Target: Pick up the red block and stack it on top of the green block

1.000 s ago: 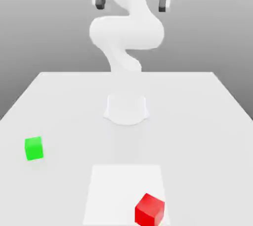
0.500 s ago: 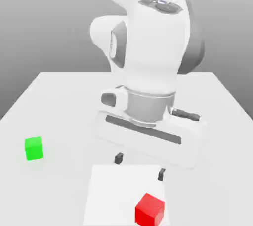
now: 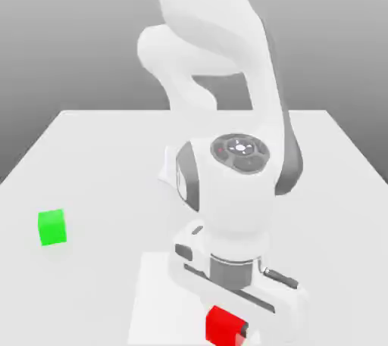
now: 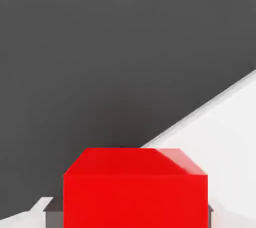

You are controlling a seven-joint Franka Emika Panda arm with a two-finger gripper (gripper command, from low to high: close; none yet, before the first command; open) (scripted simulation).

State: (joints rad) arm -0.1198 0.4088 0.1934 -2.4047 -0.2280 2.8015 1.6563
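At the exterior view's left, the green block [image 3: 52, 228] sits flat on the pale bench [image 3: 98, 163], well apart from everything else, with one side turned toward the camera and a lighter top. Further right and nearer the camera, the white square [image 3: 155, 291] lies on the bench, its right part largely hidden behind the arm [image 3: 236, 193]. The arm comes down from above, right of the middle, its hand slanting so that the end at the exterior view's right is the lower one in the picture. Beneath the hand, at the near right part of the white square, the red block [image 3: 221, 327] is held by the claw [image 4: 132, 212], closed on two opposite sides of it. One dark fingertip [image 3: 244, 329] shows against the block's right side in the exterior view; in the hand view, a fingertip touches it on either side. Whether the red block rests on the white square or is just above it, I cannot tell. It is well apart from the green block, nearer the camera and not on top of it
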